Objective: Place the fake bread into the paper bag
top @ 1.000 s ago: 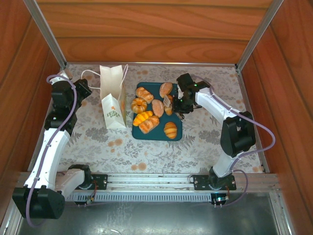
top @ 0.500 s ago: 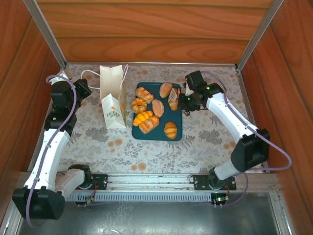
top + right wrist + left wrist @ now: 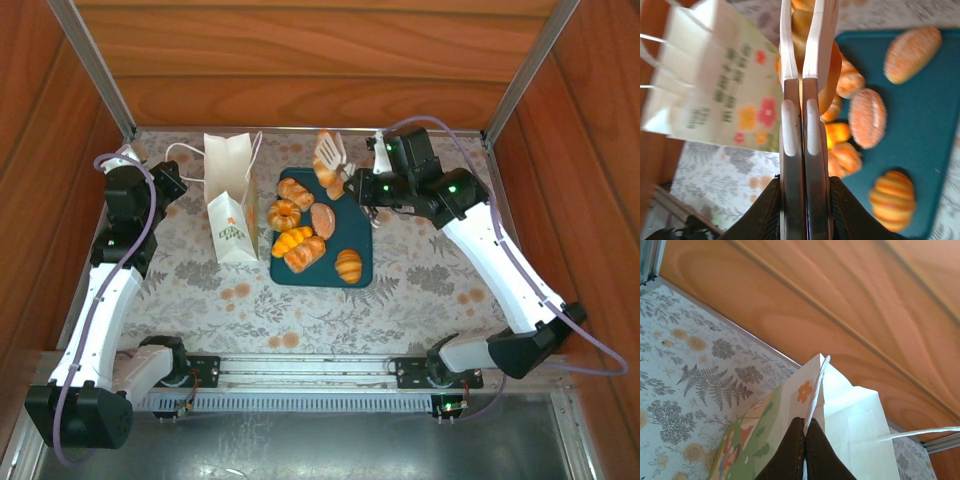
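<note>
The white paper bag (image 3: pixel 229 196) stands left of the teal tray (image 3: pixel 362 232), its floral face showing in the right wrist view (image 3: pixel 725 95). My left gripper (image 3: pixel 805 421) is shut on the bag's cord handle; from above it (image 3: pixel 178 188) sits at the bag's left side. My right gripper (image 3: pixel 362 187) is shut on grey tongs (image 3: pixel 801 125). The tongs (image 3: pixel 329 152) pinch one golden fake bread (image 3: pixel 325 174) above the tray's far edge; in the wrist view that bread (image 3: pixel 832 75) hangs just right of the bag. Several more breads lie on the tray, among them a ring bun (image 3: pixel 284 214) and a croissant (image 3: pixel 348 265).
Wooden walls and metal posts (image 3: pixel 100 70) close in the floral table (image 3: pixel 420 280) on three sides. The bag's cord handle (image 3: pixel 185 150) loops out to the left, near my left arm (image 3: pixel 115 270).
My right arm has lifted the tongs with one bread off the tray's right side and swung it up and left towards the far edge, nearer the bag. The left arm has not moved.
</note>
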Motion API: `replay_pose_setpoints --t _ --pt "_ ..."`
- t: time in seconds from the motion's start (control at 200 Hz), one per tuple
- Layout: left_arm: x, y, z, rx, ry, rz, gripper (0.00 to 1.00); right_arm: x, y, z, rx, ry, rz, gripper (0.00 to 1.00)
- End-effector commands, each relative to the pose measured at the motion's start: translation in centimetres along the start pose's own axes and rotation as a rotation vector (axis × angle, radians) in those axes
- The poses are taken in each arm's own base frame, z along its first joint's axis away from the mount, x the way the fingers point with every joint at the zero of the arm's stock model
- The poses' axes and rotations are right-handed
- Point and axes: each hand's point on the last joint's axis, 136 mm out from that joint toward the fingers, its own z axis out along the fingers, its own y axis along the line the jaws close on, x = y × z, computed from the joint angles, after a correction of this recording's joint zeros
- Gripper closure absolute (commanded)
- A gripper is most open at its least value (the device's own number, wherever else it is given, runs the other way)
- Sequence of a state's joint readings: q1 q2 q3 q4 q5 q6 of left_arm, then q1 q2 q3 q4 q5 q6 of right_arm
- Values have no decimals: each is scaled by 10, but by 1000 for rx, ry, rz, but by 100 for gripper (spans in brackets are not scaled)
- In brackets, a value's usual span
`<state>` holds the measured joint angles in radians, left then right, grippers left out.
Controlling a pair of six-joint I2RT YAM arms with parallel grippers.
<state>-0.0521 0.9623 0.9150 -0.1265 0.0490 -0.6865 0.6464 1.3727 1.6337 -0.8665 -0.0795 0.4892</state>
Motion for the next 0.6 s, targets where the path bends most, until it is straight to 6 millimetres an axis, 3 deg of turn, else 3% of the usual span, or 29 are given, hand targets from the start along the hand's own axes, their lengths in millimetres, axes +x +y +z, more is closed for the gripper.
replay_pose_setpoints --t 0.0,0.11,0.255,0.51,0.52,0.595 --pt "-2 3 -1 -1 -10 -5 100 -30 45 -27 -118 -143 -59 76" --pt "-2 2 -1 1 -10 -7 100 -42 82 -40 -195 -206 -125 76" --pt "-2 2 1 3 -7 -10 100 -49 127 -41 -279 -222 -205 76" --pt "0 2 2 7 -2 -15 100 -57 175 -10 -330 -203 -280 74" --pt "1 3 2 6 0 -15 100 -55 175 2 -319 -185 -282 74" --pt "1 3 1 8 -3 -18 100 -56 179 22 -292 -174 -302 74"
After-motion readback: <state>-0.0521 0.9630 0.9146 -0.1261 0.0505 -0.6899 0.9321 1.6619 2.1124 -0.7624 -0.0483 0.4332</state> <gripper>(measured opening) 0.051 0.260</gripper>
